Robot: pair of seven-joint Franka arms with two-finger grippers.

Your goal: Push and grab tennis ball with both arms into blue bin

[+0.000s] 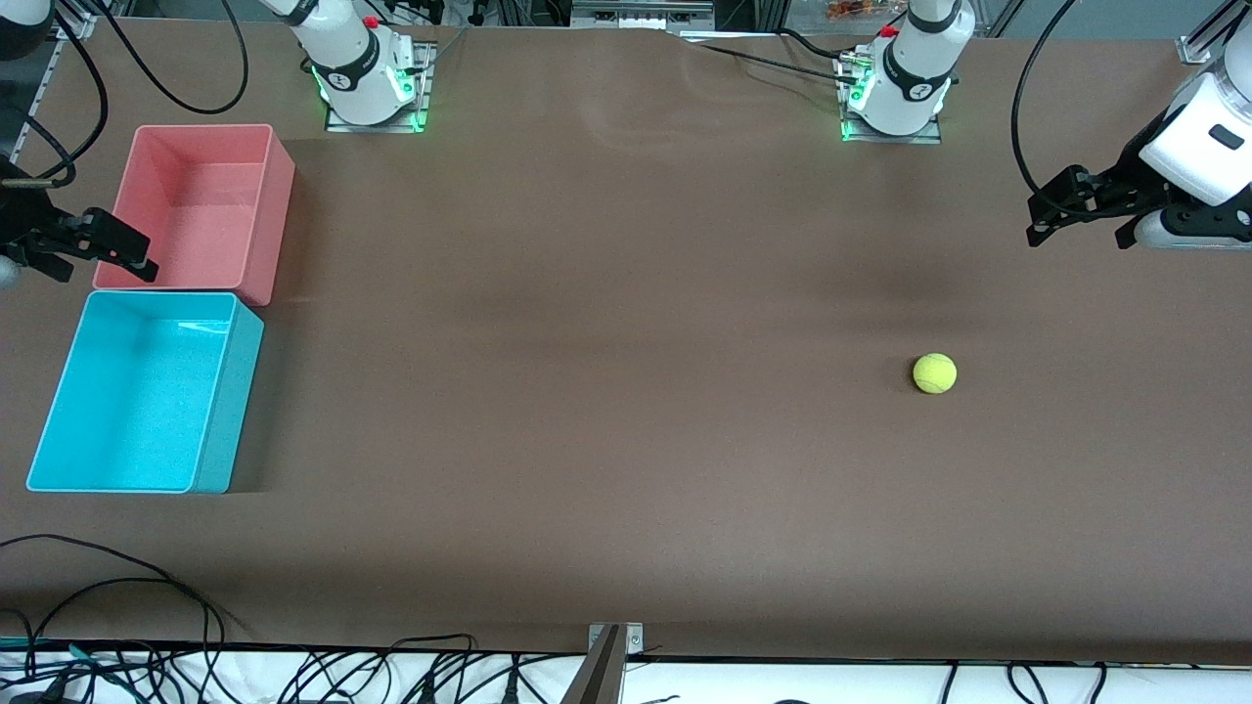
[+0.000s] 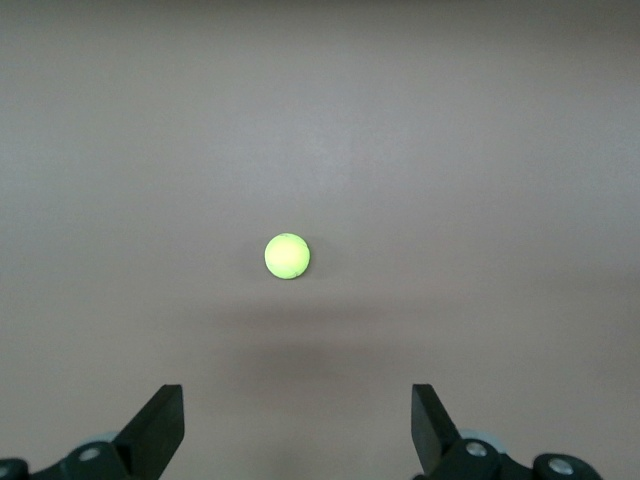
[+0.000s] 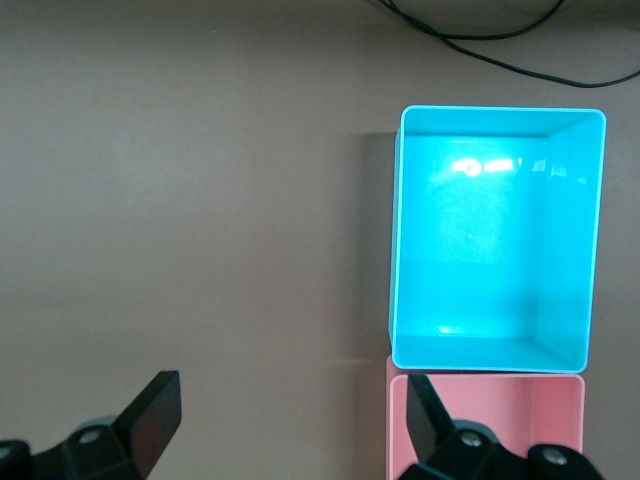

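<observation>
The tennis ball (image 1: 934, 373) lies on the brown table toward the left arm's end; it also shows in the left wrist view (image 2: 287, 256). My left gripper (image 1: 1039, 220) is open and empty, held in the air short of the ball, with the ball ahead of its spread fingers (image 2: 160, 425). The blue bin (image 1: 231, 411) stands empty at the right arm's end, nearer the front camera than the pink bin (image 1: 279, 210). My right gripper (image 1: 106, 272) is open and empty, held high by the pink bin; the right wrist view shows the blue bin (image 3: 395, 250).
The pink bin (image 3: 500, 415) is empty and touches the blue bin. Black cables (image 1: 117, 587) trail along the table edge nearest the front camera. The arm bases (image 1: 367, 78) stand at the edge farthest from that camera. Bare brown table lies between ball and bins.
</observation>
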